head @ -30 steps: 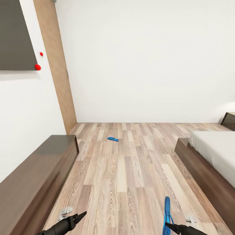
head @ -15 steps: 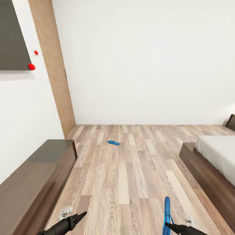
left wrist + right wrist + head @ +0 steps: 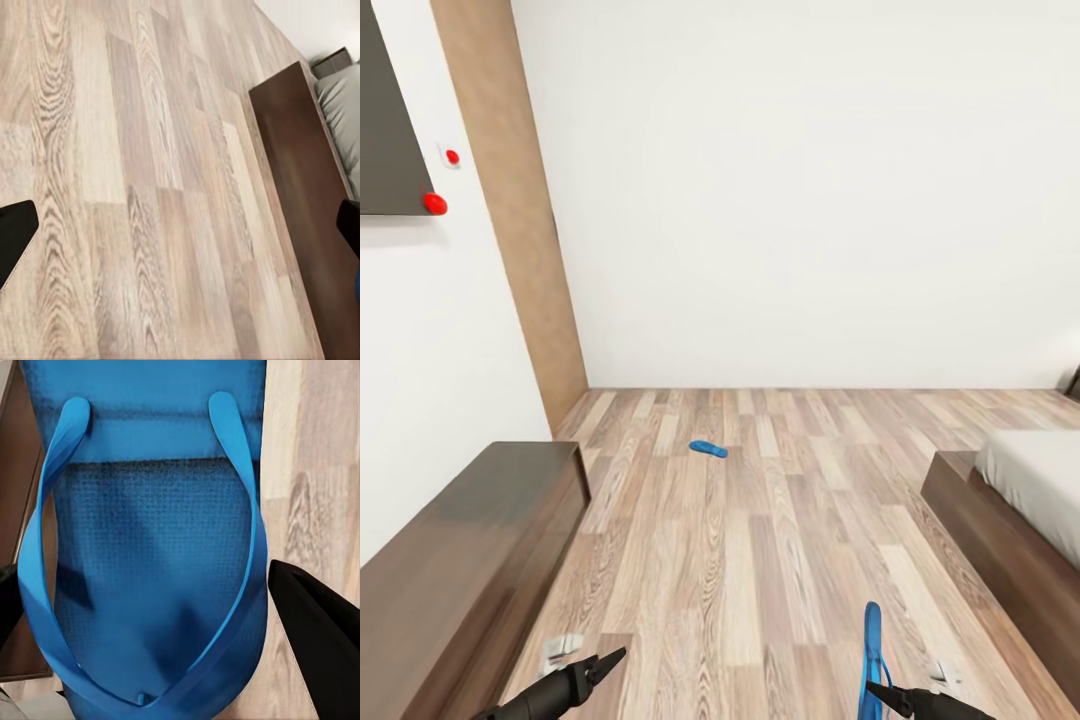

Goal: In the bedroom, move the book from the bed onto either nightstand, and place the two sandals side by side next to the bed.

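Wood-plank floor [image 3: 760,560] runs to a white wall — one sandal [image 3: 709,449] at 12 o'clock, another sandal [image 3: 150,547] clenched in the right tool [image 3: 878,690]; left tool [image 3: 610,662] — state unclear.

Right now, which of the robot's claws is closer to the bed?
Right. The right claw, holding a blue sandal, sits just beside the bed frame. The left claw is across the floor, by the long dark cabinet.

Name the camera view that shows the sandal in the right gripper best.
The right wrist view: the held sandal is seen close up, straps and sole plain. The head view shows it as a thin blue strip above the right gripper. The left wrist view catches a blue speck, unclear.
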